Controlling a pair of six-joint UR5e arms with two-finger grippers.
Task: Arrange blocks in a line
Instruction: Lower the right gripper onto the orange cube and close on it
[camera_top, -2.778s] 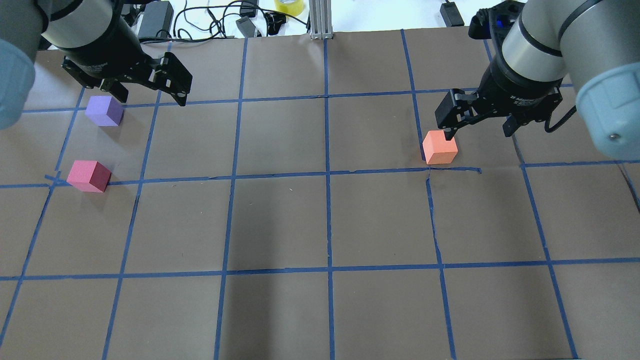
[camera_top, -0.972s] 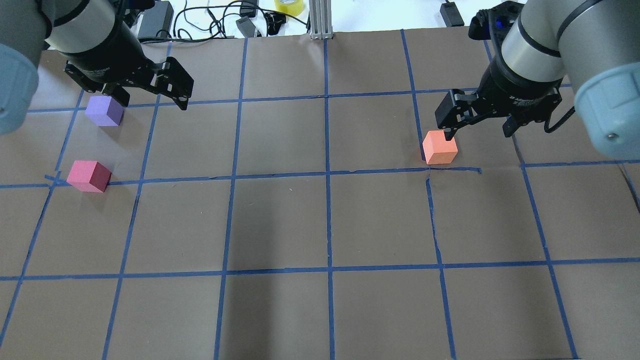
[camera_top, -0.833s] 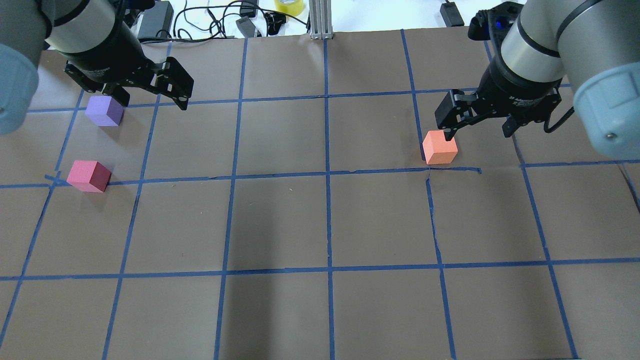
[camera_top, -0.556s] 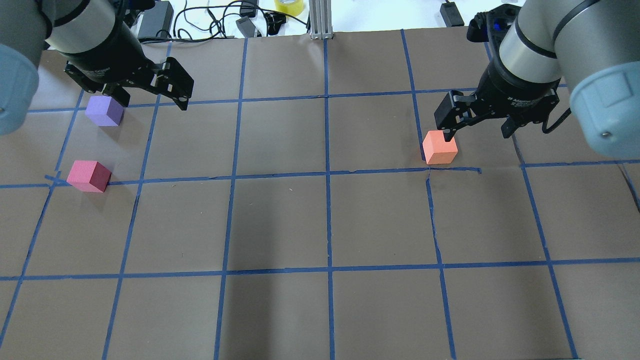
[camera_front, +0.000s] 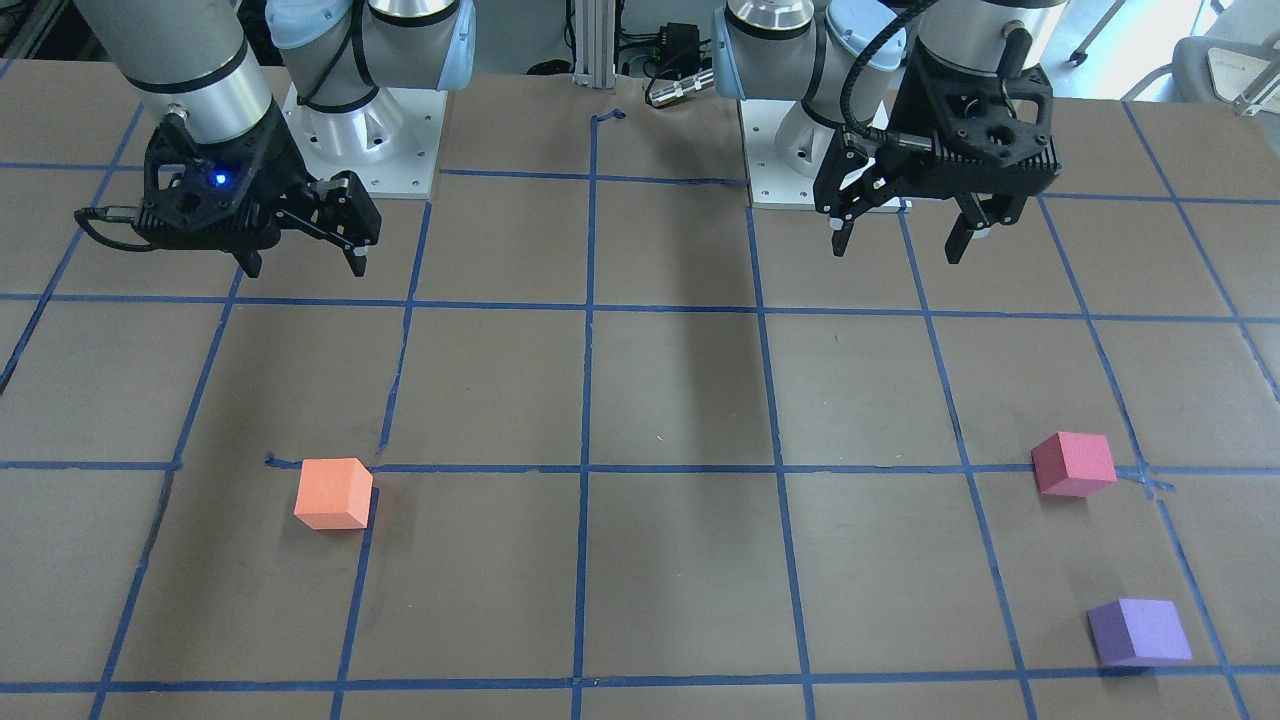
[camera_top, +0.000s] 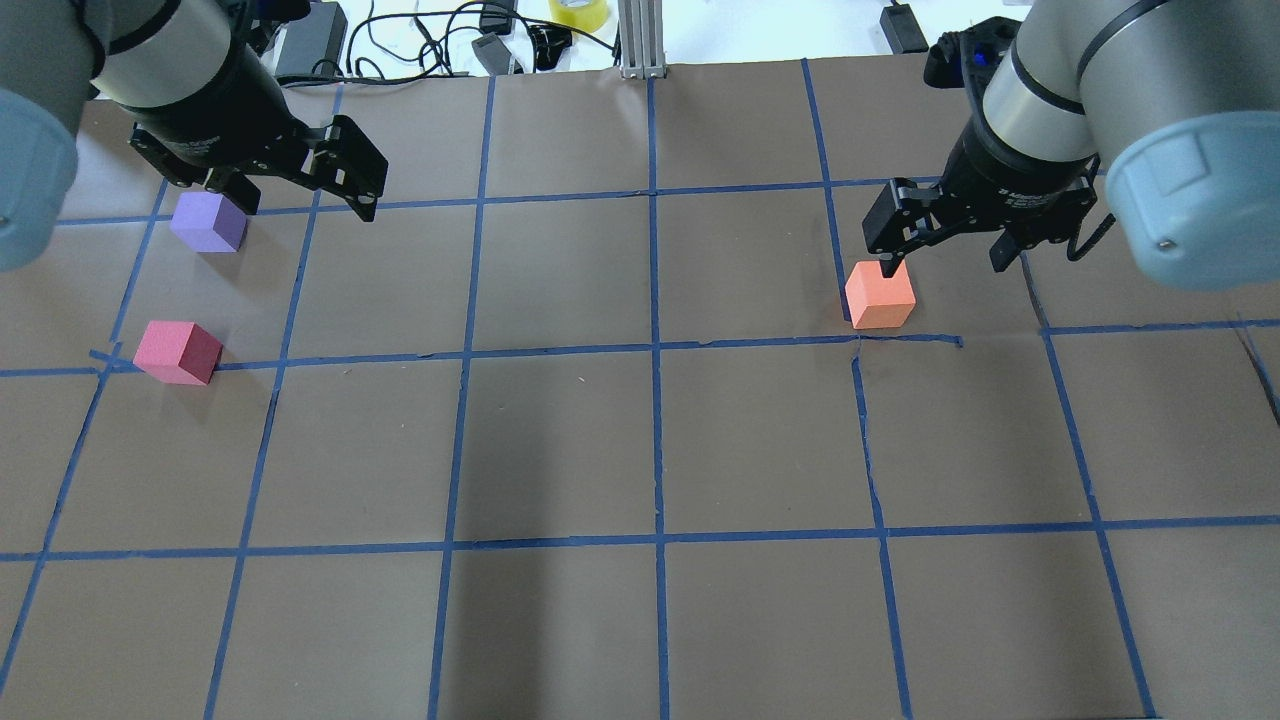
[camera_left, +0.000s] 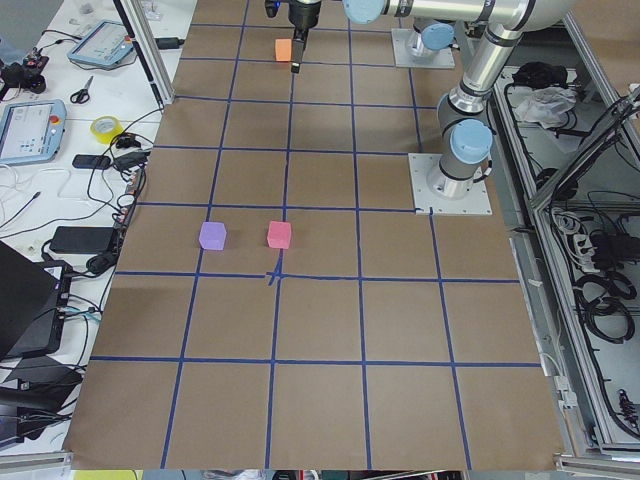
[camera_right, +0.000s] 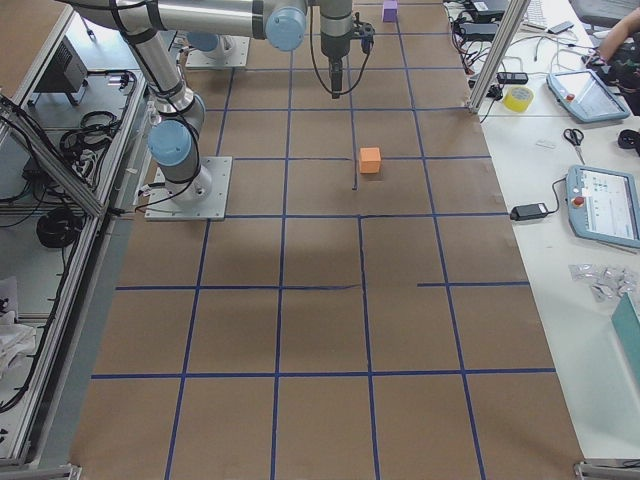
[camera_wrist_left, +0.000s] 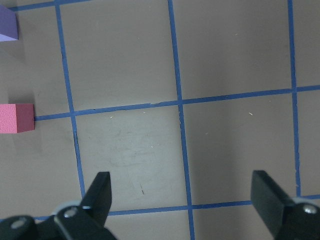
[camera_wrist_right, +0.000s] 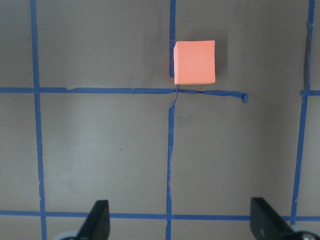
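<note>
The orange block (camera_top: 880, 295) sits on the right half of the table; it also shows in the front view (camera_front: 333, 493) and in the right wrist view (camera_wrist_right: 195, 62). The red-pink block (camera_top: 178, 351) and the purple block (camera_top: 208, 221) sit apart at the far left, and both show in the front view, red-pink (camera_front: 1073, 464) and purple (camera_front: 1138, 631). My left gripper (camera_top: 295, 200) is open and empty, held above the table to the right of the purple block. My right gripper (camera_top: 945, 265) is open and empty, raised above the table near the orange block.
The table is brown paper with a blue tape grid (camera_top: 655, 350). Cables, a power brick (camera_top: 310, 40) and a yellow tape roll (camera_top: 578, 12) lie beyond the far edge, beside a metal post (camera_top: 640, 40). Tablets (camera_right: 605, 205) lie off the table's side.
My right arm has moved down a little, its gripper still open by the orange block. My left gripper has drifted slightly down. The blocks have not moved.
</note>
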